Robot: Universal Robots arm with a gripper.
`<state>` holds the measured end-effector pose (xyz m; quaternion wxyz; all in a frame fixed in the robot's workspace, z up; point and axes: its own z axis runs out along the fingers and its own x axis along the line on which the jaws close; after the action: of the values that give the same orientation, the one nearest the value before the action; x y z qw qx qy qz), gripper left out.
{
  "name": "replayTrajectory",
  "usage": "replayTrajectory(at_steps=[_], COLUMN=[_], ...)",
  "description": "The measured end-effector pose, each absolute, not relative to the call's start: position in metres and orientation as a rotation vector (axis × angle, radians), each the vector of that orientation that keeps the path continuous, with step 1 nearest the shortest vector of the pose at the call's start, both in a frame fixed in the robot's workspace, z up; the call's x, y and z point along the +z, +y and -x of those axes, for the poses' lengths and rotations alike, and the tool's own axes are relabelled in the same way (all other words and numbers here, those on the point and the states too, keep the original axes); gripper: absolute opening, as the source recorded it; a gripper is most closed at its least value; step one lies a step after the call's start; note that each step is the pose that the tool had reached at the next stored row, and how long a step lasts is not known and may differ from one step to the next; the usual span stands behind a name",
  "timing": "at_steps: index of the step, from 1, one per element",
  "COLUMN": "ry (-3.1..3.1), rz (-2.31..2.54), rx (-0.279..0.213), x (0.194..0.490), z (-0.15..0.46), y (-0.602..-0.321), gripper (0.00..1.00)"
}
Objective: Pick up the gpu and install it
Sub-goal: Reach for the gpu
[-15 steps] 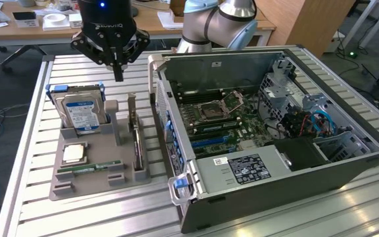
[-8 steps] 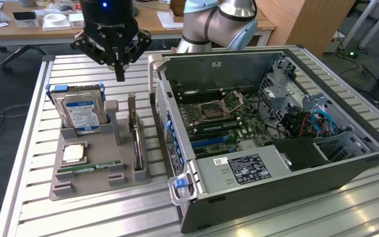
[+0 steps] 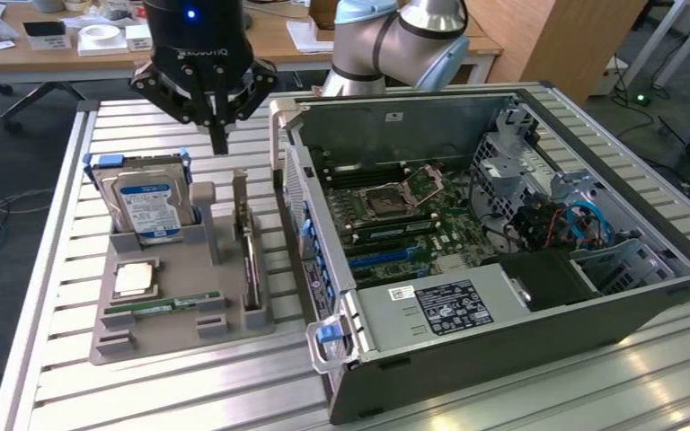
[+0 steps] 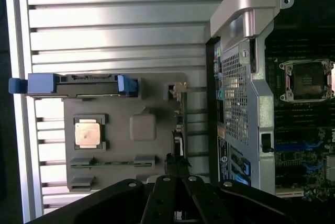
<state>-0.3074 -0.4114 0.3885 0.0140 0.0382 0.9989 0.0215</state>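
Exterior view: a grey tray [image 3: 177,337] lies on a metal slat table [image 3: 57,224], just beside an open computer case [image 3: 441,296]. The gpu [image 3: 247,242] stands in the tray, along the tray edge that is nearest the case. It is up on its thin edge, not lying flat. Its long side runs along that tray edge, from the end with the hard drive [image 3: 147,206] to the other end. Its flat faces look sideways, one at the case and one at the middle of the tray.

The gripper [image 3: 216,144] hangs above the gpu, pointing straight down. Its two fingers are pressed together with nothing between them (they touch no part). It is up in the air, apart from the gpu.

In the wrist view the gpu [image 4: 181,114] looks like a thin line, seen from above, between the tray [image 4: 120,156] and the case [image 4: 241,103]. The gripper [image 4: 175,164] tips sit right over that line, near one end of it.
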Motion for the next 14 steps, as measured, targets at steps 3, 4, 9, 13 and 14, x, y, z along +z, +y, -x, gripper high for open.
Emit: replayTrajectory(at_steps=[3, 4, 9, 13, 14], ry=[3.111, 3.111, 3.111, 3.11, 3.11], rz=[-0.119, -0.119, -0.119, -0.119, -0.119], rx=[0.067, 0.067, 0.067, 0.064, 0.061], x=[0.388, 0.388, 0.388, 0.388, 0.388], z=[0.307, 0.307, 0.307, 0.307, 0.307], y=[-0.418, -0.421, -0.435, -0.443, -0.445], gripper=[0.11, 0.11, 0.11, 0.11, 0.11])
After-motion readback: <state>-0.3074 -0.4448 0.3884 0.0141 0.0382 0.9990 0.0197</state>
